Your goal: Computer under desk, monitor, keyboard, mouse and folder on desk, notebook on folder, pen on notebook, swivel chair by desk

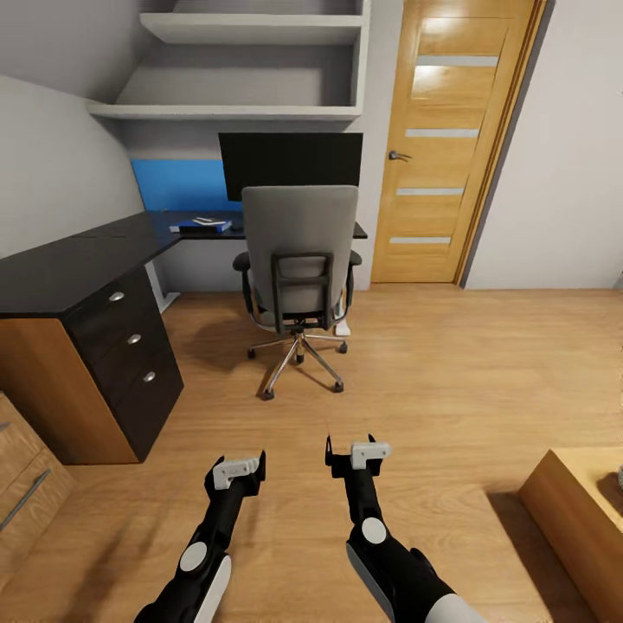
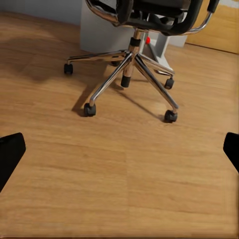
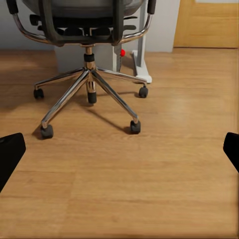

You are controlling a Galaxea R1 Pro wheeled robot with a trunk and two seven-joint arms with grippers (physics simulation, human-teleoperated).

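The grey swivel chair [image 1: 298, 251] stands with its back to me, pushed up against the black L-shaped desk [image 1: 78, 264]. Behind it the black monitor [image 1: 290, 163] stands on the desk. A blue folder [image 1: 201, 228] lies on the desk left of the chair, with a small pale item on top, too small to identify. The chair hides the keyboard and mouse. A pale grey computer box [image 3: 82, 57] stands on the floor behind the chair's chrome base [image 3: 89, 89] [image 2: 130, 69]. My left gripper [image 1: 236, 460] [image 2: 119, 149] and right gripper [image 1: 350, 446] [image 3: 119, 149] hang open and empty over the floor, short of the chair.
A drawer unit with silver knobs [image 1: 130, 342] fronts the desk's near end. A light wooden dresser [image 1: 26, 484] sits at lower left, a wooden furniture corner [image 1: 571, 510] at lower right. A wooden door [image 1: 450, 138] stands beyond the desk. Wood floor [image 1: 433, 372] spreads to the right.
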